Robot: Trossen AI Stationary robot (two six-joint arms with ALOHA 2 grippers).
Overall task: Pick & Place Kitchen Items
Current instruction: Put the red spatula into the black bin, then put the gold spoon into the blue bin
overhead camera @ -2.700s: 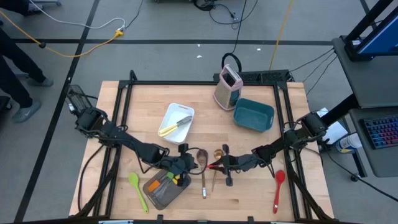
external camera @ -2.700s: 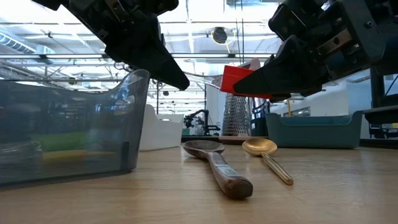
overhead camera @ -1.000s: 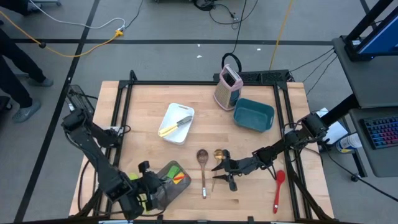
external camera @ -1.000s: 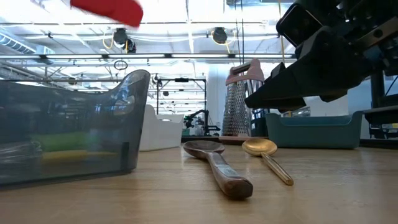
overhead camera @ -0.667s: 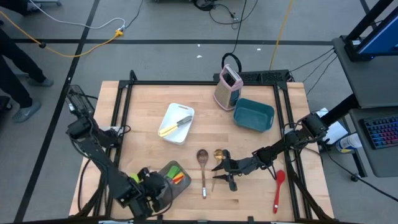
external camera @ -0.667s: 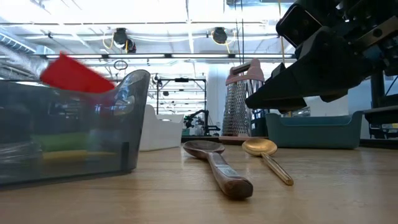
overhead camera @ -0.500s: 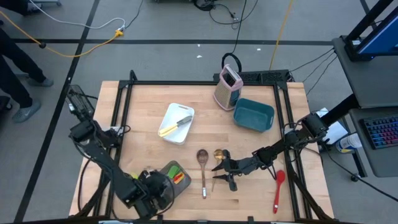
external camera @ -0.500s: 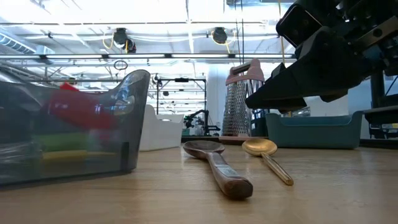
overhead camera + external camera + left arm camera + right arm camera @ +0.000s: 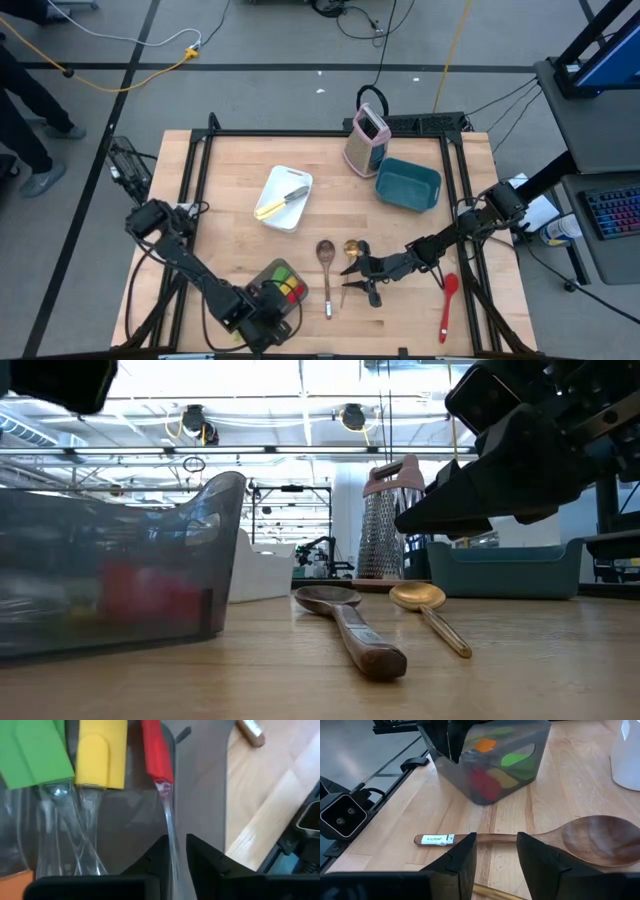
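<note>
Left gripper point(image 9: 268, 312) hung at the front edge of the desk point(image 9: 230, 190), directly over the grey translucent bin point(image 9: 270, 291), fingers point(image 9: 156, 851) slightly parted around the clear handle of the red spatula point(image 9: 156, 747) without clearly clamping it. Red spatula lay inside the bin beside the yellow spatula point(image 9: 100, 753) and green spatula point(image 9: 31, 750), with an orange piece point(image 9: 485, 744) in the same bin.

Right gripper point(image 9: 352, 269) hovered low at the middle front of the desk, fingers point(image 9: 462, 855) spread apart and holding nothing, just above the gold spoon. Wooden spoon lay flat on the desk, bowl toward the far side. Gold spoon point(image 9: 428, 610) lay just beside it, apart from it. Red spoon point(image 9: 448, 302) lay near the front right corner. Yellow-handled knife point(image 9: 280, 202) rested in the white tray point(image 9: 270, 184) at the desk's middle. Box grater point(image 9: 364, 140) stood upright at the back, next to the teal bin point(image 9: 408, 185).
</note>
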